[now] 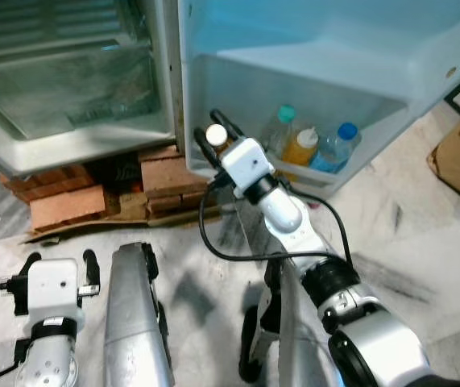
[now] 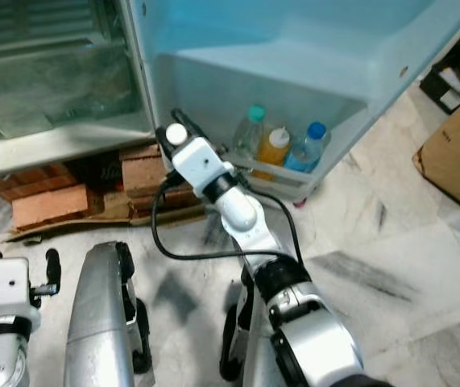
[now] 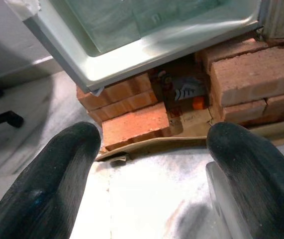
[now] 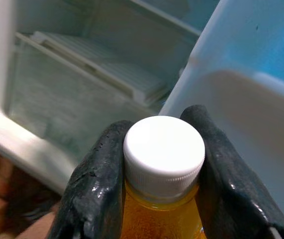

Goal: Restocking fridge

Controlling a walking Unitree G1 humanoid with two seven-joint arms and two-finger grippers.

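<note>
- Two end effectors appear. The left end effector [image 1: 59,263] hangs low over the marble floor [image 1: 423,242], its fingers [image 3: 57,179] spread apart and holding nothing.
- Right end effector [image 1: 215,135]: extended forward, its two black fingers clamped on the neck of an orange juice bottle [image 4: 160,209] just under the white cap [image 4: 164,152].
- Position of the held bottle: at the left end of the lower door shelf [image 1: 310,173] of the open fridge door [image 1: 318,48]; whether it already rests on the shelf cannot be told.
- Shelf contents: three bottles stand close together to the right of the held one, namely a green-capped bottle [image 1: 282,129], an orange bottle with a white cap [image 1: 300,147] and a blue-capped bottle [image 1: 338,145].
- Beyond: brick supports [image 1: 68,201] under the fridge body, and the clear crisper drawer [image 1: 60,97] inside.
- Risk: the grip is high and narrow, so the bottle may swing or slip; releasing before the base is seated behind the shelf rail could tip it to the floor, and a sideways move could knock the neighbouring bottles.
</note>
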